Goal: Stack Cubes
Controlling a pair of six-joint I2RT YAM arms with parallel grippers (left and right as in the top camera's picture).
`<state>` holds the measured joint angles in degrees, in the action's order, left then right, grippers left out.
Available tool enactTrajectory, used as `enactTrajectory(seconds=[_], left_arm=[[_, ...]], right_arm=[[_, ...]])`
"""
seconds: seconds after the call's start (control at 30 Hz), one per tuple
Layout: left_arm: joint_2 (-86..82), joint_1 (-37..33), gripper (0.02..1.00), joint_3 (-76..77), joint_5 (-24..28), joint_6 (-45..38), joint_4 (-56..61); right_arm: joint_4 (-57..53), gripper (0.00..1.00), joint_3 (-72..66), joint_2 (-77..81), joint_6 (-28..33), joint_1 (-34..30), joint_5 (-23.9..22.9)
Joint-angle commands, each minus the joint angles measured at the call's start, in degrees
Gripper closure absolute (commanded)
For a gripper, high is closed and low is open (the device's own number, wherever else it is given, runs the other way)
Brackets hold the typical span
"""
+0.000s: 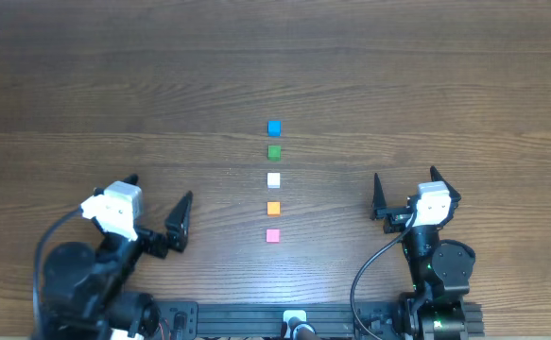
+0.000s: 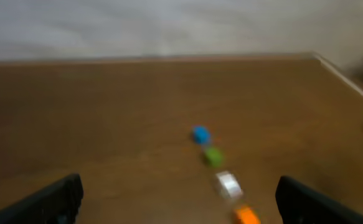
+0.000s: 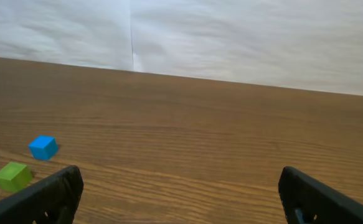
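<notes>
Five small cubes lie in a straight column at the table's middle: blue [image 1: 274, 127] farthest, then green [image 1: 274, 152], white [image 1: 273, 179], orange [image 1: 273, 208] and pink [image 1: 273, 235] nearest the arm bases. None rests on another. My left gripper [image 1: 159, 206] is open at the lower left, well left of the column and holding nothing. Its wrist view shows the blue cube [image 2: 200, 134], green cube [image 2: 213, 156], white cube [image 2: 228, 184] and orange cube [image 2: 248, 215]. My right gripper [image 1: 404, 193] is open at the lower right, also holding nothing; its wrist view shows the blue cube [image 3: 43, 147] and green cube [image 3: 12, 176].
The wooden table [image 1: 114, 94] stretches wide on all sides of the column. A pale wall [image 3: 231, 37] stands beyond the table's far edge. The arms' base rail [image 1: 294, 321] runs along the near edge.
</notes>
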<state>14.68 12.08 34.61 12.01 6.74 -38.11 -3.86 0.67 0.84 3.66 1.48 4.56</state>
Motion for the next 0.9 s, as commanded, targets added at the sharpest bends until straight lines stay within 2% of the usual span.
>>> enactTrajectory(seconds=[0.03, 0.23, 0.33, 0.4, 0.53, 0.63, 0.9], left_arm=[[12.33, 10.73, 0.018, 11.80, 2.01, 0.17, -6.78], [29.27, 24.11, 0.018, 19.93, 13.07, 0.20, -11.34], [38.77, 29.38, 0.020, 20.96, 13.77, 3.15, -10.12], [43.30, 31.19, 0.018, 20.94, 11.41, 11.08, -9.94], [51.45, 34.60, 0.018, 20.94, 3.06, 26.03, -11.26], [56.63, 36.48, 0.018, 20.94, -0.04, 35.34, -11.61], [69.66, 39.34, 0.020, 20.92, -5.64, 48.33, -10.75]], right_arm=[[-0.17, 0.007, -0.35, -0.52, 0.26, -0.31, -0.33], [-0.17, 0.007, -0.35, -0.52, 0.26, -0.31, -0.33], [-0.17, 0.007, -0.35, -0.52, 0.26, -0.31, -0.33], [-0.17, 0.009, -0.35, -0.52, 0.26, -0.31, -0.33], [-0.17, 0.009, -0.35, -0.52, 0.26, -0.31, -0.33], [-0.17, 0.007, -0.35, -0.52, 0.26, -0.31, -0.33], [-0.17, 0.009, -0.35, -0.52, 0.26, -0.31, -0.33]])
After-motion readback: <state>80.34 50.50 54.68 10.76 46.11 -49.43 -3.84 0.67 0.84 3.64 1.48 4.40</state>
